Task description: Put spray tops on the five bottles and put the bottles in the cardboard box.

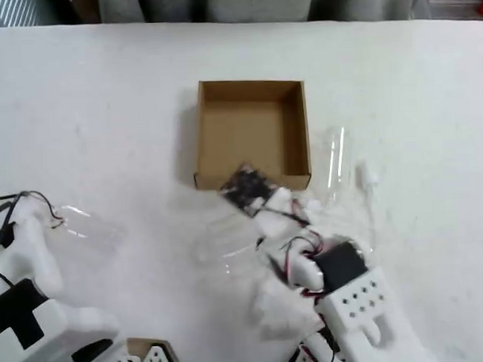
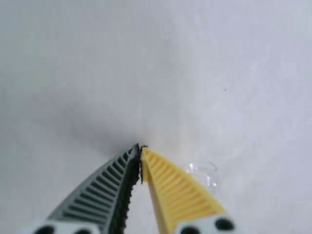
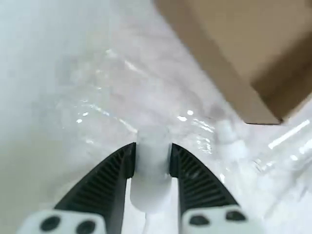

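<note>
Capping step: right gripper (image 3: 151,147) pinches white plastic spray top (image 3: 151,185) over clear plastic bottle (image 1: 228,245) lying beside brown cardboard box (image 1: 250,87); best to line top with neck before pressing. Left gripper (image 2: 140,150) fingers pressed together, empty. Count visible: three bottles, two tops, one box.

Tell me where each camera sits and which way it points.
High view: fixed above the table, looking down on the cardboard box; left arm and right arm show at the lower edge.
Left wrist view: on the left wrist, looking along the shut left hand at the table, a clear bottle beside it.
Right wrist view: on the right wrist, looking past the right hand, shut on a spray top, toward clear bottles and the box.
Shared: high and right wrist views both show the box.
</note>
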Available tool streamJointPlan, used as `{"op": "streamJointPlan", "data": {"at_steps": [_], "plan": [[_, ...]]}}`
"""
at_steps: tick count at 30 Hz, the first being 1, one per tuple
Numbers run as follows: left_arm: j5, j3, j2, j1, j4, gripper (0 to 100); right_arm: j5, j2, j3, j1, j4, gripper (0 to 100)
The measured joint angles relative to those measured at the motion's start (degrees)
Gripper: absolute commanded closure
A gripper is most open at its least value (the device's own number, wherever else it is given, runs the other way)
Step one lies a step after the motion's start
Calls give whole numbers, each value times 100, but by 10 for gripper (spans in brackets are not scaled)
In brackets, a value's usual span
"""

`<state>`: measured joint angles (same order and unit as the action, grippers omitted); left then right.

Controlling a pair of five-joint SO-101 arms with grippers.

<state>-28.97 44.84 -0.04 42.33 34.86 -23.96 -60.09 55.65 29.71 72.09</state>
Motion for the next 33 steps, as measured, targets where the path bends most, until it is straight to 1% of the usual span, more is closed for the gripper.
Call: {"op": "streamJointPlan", "data": {"at_steps": [4, 6, 8, 11, 13, 15, 18, 20, 24, 27, 31, 33], "plan": [[26, 202, -343, -237, 9, 969, 281, -149, 360, -651, -501, 983], [237, 396, -651, -281, 9, 969, 334, -79, 466, -870, -738, 983], [431, 642, -1073, -281, 9, 968, 343, 141, 527, -879, -941, 983], [510, 1090, -1873, -299, 9, 965, 343, 598, 536, -888, -1213, 983], [519, 1380, -2497, -299, 9, 935, 343, 941, 536, -888, -1433, 983], [536, 1582, -3138, -299, 237, 883, 343, 1275, 527, -897, -1565, 983], [554, 1635, -4018, -220, 826, 814, 343, 1732, 492, -923, -1644, 983], [554, 1653, -4378, -211, 1257, 823, 343, 1952, 413, -932, -1662, 983], [563, 1653, -4536, -211, 1723, 888, 352, 2180, 360, -941, -1697, 983], [554, 1653, -4527, -325, 1881, 889, 352, 2180, 360, -941, -1732, 983], [536, 1653, -4343, -440, 1864, 889, 352, 2233, 360, -941, -1793, 983], [273, 1653, -4281, -448, 1679, 872, 352, 2233, 360, -941, -1793, 983]]}}
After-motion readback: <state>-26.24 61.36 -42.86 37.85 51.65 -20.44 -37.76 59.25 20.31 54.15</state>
